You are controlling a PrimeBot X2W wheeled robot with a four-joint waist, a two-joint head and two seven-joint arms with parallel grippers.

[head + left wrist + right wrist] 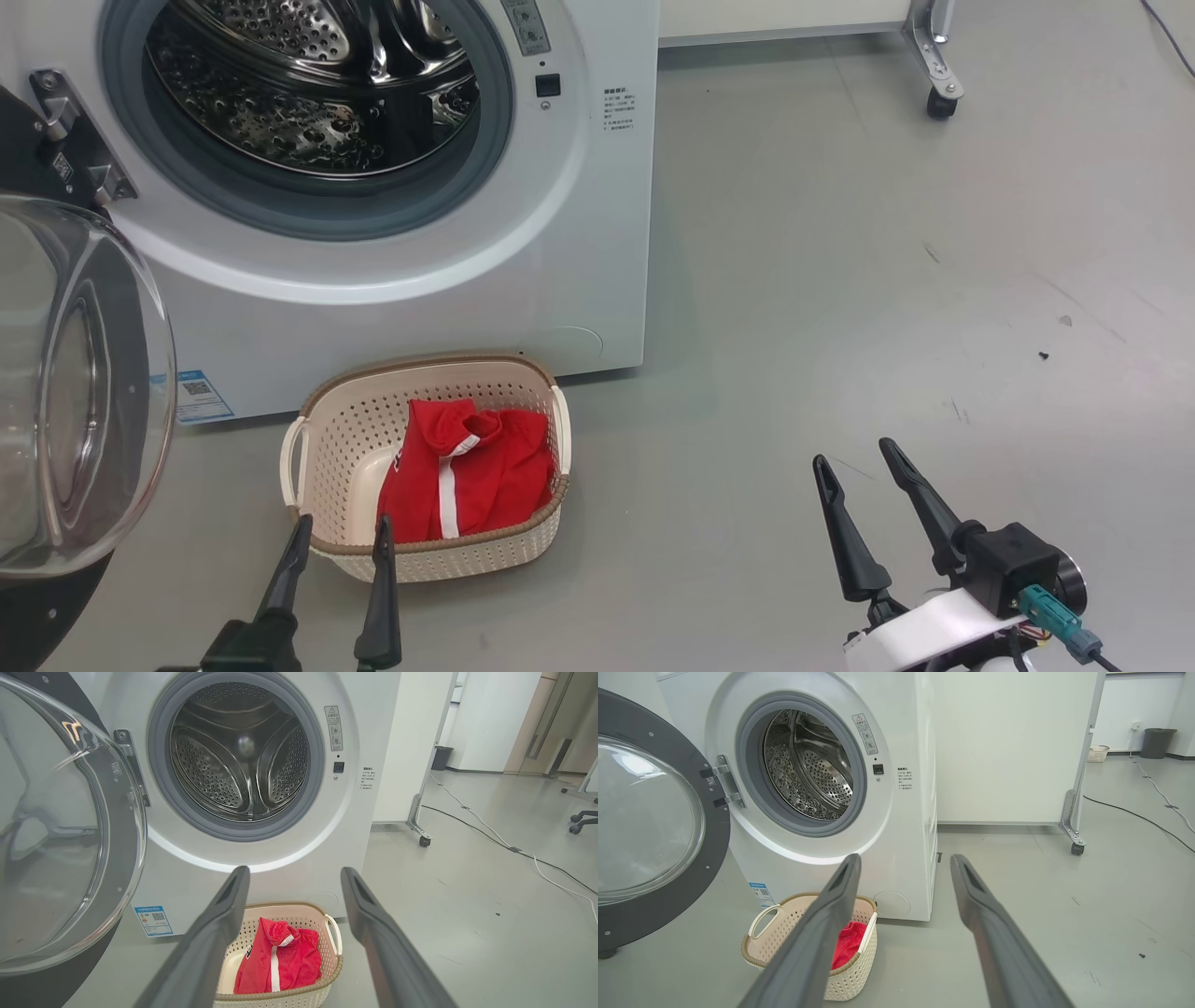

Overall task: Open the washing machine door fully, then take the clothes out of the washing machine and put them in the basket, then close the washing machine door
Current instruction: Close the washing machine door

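The white washing machine (392, 308) stands with its door (65, 392) swung wide open to the left, glass bowl facing out. Its steel drum (238, 756) holds nothing that I can see. The red clothes (467, 471) lie crumpled in the cream basket (341, 439) on the floor in front of the machine. My left gripper (341, 532) hangs open just in front of the basket's near rim, with nothing between its fingers. My right gripper (854, 453) is open over bare floor, well to the right of the basket.
A wheeled white partition (1008, 746) stands right of the machine, its caster (941, 103) on the grey floor. Cables (504, 844) trail across the floor farther right. A dark bin (1155, 742) sits by the far wall.
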